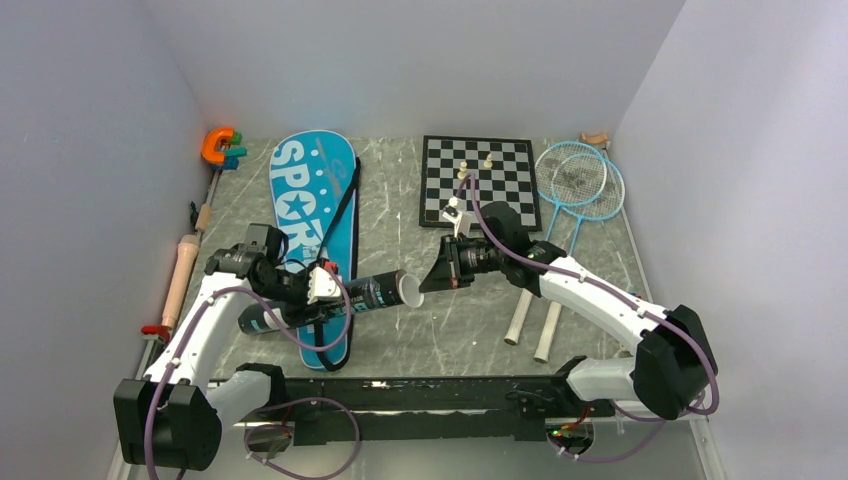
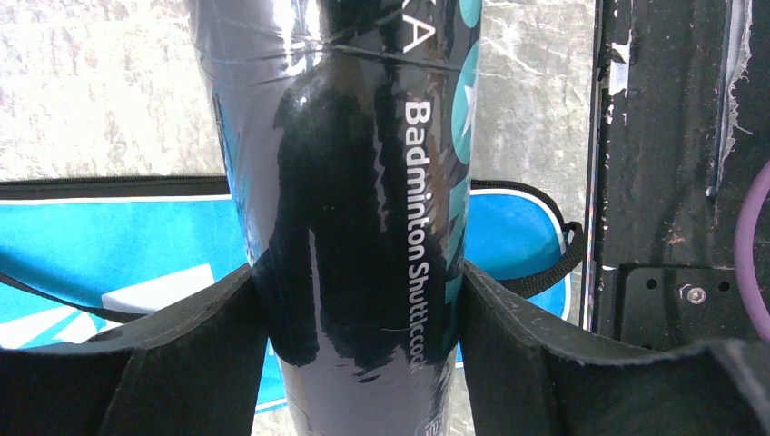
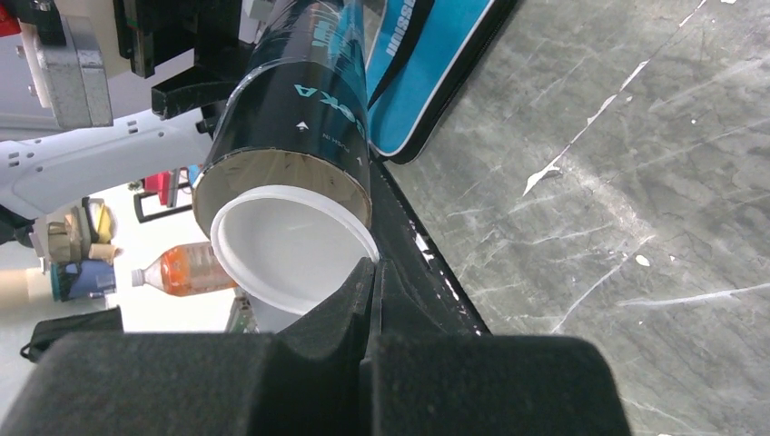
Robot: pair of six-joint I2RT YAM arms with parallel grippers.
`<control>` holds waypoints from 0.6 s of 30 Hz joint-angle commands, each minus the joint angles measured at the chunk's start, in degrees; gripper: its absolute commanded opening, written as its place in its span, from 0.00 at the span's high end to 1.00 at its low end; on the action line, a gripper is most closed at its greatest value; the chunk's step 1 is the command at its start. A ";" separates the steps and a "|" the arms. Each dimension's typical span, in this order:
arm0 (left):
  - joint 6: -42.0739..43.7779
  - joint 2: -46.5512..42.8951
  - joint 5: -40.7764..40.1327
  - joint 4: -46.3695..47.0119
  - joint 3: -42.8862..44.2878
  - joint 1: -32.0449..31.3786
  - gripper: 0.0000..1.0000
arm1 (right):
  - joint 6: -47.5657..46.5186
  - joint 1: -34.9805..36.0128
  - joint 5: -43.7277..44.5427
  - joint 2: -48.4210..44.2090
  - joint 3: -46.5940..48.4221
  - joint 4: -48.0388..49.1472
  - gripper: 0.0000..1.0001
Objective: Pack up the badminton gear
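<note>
**Top external: capping the shuttlecock tube, cap not square**

The left gripper clamped the black tube around mid-body and held it off the table, above the near end of the blue bag. In the left wrist view both pads sat flush against the tube's sides.

The right gripper was fully closed and held nothing. Its tips were at the white cap in the tube mouth. In the right wrist view the cap looked skewed, with its lower edge hanging out past the tube rim. Whether the tips actually touched it, I couldn't tell.

My read is that this was the cap-seating step. The next move would need a push straight along the tube axis, with the left grip firm so the tube didn't slide back. An off-centre push would likely cock the cap further.

The tube's long axis ran roughly level, left to right across the table. Its capped mouth pointed at the right arm and slightly away from the bases.

No shuttlecocks were visible. The rackets lay at the far right, not yet bagged.
</note>
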 commanded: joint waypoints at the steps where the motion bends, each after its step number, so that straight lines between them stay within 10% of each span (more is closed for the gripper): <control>1: 0.27 -0.29 3.22 0.30 2.25 -0.42 1.00 | 0.52 0.55 0.46 0.07 3.07 2.82 1.00; 18: 0.28 -0.72 3.15 -0.16 2.16 -0.77 1.00 | 2.66 0.77 0.94 1.40 3.84 6.11 1.00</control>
